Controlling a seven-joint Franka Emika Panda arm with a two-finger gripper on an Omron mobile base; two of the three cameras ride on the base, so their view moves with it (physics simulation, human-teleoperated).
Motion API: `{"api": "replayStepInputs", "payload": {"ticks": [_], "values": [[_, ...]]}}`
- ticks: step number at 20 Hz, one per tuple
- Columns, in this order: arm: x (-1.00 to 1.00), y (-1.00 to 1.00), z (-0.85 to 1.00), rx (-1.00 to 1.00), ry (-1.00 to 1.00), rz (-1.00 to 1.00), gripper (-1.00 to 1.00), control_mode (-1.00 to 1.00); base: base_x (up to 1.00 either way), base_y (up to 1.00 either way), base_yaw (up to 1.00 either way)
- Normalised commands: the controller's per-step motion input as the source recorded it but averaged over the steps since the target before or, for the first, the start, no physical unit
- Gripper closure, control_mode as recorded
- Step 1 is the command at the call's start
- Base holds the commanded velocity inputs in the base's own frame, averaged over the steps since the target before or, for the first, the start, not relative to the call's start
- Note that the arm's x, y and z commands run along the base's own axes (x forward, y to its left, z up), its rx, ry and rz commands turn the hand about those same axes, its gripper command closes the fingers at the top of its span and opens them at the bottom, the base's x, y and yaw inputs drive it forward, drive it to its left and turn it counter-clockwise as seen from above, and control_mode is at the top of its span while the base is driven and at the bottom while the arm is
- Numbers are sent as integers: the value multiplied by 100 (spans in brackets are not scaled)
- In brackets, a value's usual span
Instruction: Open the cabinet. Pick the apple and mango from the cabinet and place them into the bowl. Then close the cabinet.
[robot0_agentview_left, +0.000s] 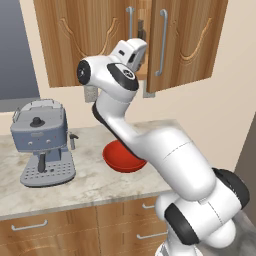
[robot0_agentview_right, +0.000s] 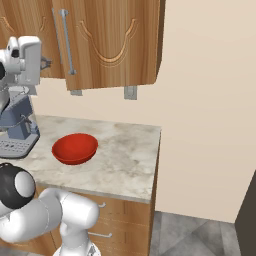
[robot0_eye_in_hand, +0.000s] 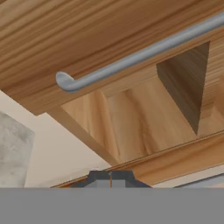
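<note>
**Cabinet door ajar, pincer clenched and empty**

Left base view: I have the pincer (robot0_agentview_left: 141, 36) at the gap between two cabinet (robot0_agentview_left: 70, 35) doors; one bowl (robot0_agentview_left: 121, 157) sits below it on the table (robot0_agentview_left: 90, 182).

Right base view: one handle (robot0_agentview_right: 66, 42) just beside the pincer.

Hand view: the right door (robot0_eye_in_hand: 87, 35) is slightly open, and I see no fruit inside. Risk: clenched fingers could slip off the door edge.

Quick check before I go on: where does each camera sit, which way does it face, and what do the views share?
Left base view: behind the arm's left, facing the wooden two-door wall cabinet; white arm fills the right.
Right base view: behind its right, facing the glossy red bowl; arm at left edge.
Hand view: on the hand, facing a silver bar handle and the gap behind; shut gripper tips below.
Shared: both base views show cabinet and bowl.
</note>
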Motion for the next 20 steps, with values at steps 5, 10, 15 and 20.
{"api": "replayStepInputs", "payload": {"ticks": [5, 10, 15, 20], "values": [[14, -15, 0, -6, 0, -11, 100, -100, 0, 0, 0], [16, -14, 0, -6, 0, -11, 100, -100, 0, 0, 0], [16, -10, -1, -5, 0, -10, 100, -100, 0, 0, 0], [6, -14, 0, -5, 0, -11, 100, -100, 0, 0, 0]]}}
